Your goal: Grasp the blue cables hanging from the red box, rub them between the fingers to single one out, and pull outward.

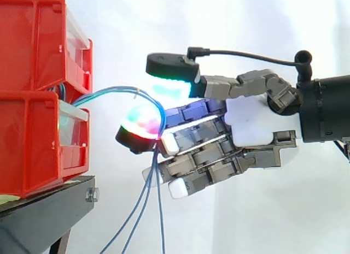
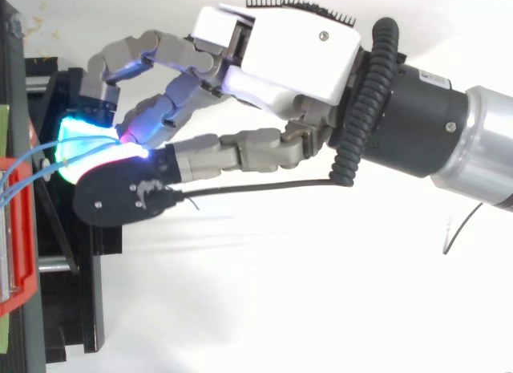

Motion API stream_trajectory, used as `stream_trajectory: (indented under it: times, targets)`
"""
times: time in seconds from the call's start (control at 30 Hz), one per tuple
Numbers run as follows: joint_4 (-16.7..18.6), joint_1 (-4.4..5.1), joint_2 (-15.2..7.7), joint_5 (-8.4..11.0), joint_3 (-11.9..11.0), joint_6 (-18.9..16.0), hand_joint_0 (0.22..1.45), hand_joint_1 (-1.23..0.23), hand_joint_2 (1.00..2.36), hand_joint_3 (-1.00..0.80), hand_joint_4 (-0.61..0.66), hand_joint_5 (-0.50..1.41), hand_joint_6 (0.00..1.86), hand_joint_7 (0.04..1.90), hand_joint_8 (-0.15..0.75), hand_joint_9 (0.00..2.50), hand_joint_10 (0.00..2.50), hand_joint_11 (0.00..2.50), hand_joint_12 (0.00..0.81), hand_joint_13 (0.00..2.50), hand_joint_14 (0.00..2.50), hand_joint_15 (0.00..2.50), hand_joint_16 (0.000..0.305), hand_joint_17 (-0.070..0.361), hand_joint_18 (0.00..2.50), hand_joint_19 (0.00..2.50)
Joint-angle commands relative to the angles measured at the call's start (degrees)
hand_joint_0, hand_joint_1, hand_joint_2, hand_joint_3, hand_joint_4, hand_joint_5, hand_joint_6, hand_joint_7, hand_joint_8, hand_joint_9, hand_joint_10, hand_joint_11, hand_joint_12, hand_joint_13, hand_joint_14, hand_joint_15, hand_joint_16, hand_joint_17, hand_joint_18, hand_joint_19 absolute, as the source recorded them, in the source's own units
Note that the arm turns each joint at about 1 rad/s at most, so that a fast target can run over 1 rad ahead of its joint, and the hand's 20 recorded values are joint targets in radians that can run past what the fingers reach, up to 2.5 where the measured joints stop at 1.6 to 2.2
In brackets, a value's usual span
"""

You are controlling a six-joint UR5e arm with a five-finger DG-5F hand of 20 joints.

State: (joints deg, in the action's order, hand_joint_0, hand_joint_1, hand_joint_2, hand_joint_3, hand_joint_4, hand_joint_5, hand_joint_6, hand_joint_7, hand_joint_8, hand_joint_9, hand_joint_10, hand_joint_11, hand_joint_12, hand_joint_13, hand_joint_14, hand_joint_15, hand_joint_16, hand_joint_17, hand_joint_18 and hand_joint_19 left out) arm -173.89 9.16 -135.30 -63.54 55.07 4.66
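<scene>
The blue cables [image 1: 112,91] arc from the red box [image 1: 33,139] over one curled fingertip pad [image 1: 141,124] of the half-closed hand [image 1: 249,125], with the thumb pad [image 1: 172,65] poised above them. Without a firmer pinch, pulling outward probably lets every strand slip free.

Light: bright, even, is bleaching the curtain [image 1: 164,19] behind the hand [image 2: 280,52]. Pads [image 1: 143,123] are glowing cyan, green, magenta, tinting the cables [image 1: 109,92] between them.
</scene>
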Motion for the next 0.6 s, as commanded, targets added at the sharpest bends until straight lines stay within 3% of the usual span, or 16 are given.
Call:
stream_trajectory:
  times: [0.0, 0.23, 0.37, 0.43, 0.57]
  targets:
    - [-1.27, -0.02, 0.04, 0.0, -0.58, 0.0, 0.52, -0.47, 1.0, -0.46, 0.14, -0.12, 0.7, 1.02, 0.262, 1.04, 0.02, 0.85, 0.366, 0.7, 0.02, 0.53, 0.048, 0.109, 0.62, 0.56]
    - [-2.24, 0.16, 0.04, 0.09, -0.84, -0.09, 0.53, -0.34, 1.0, -0.46, 0.11, -0.08, 0.58, 1.21, 0.253, 1.07, 0.02, 0.81, 0.367, 0.7, 0.02, 0.52, 0.049, 0.11, 0.61, 0.57]
    - [-2.24, 0.25, 0.04, 0.09, -0.84, -0.09, 0.56, -0.48, 1.01, -0.39, 0.11, -0.08, 0.57, 1.25, 0.257, 1.06, 0.02, 0.81, 0.362, 0.69, 0.02, 0.53, 0.047, 0.107, 0.6, 0.58]
    - [-2.24, 0.16, 0.04, 0.09, -0.84, -0.09, 0.58, -0.58, 1.01, -0.35, 0.12, -0.09, 0.61, 1.2, 0.255, 1.06, 0.02, 0.82, 0.357, 0.7, 0.02, 0.53, 0.047, 0.105, 0.6, 0.57]
    - [-2.59, 0.25, 0.04, 0.09, -0.93, -0.09, 0.59, -0.61, 1.02, -0.21, 0.14, -0.12, 0.76, 1.02, 0.265, 1.08, 0.02, 0.86, 0.366, 0.72, 0.02, 0.52, 0.049, 0.109, 0.64, 0.54]
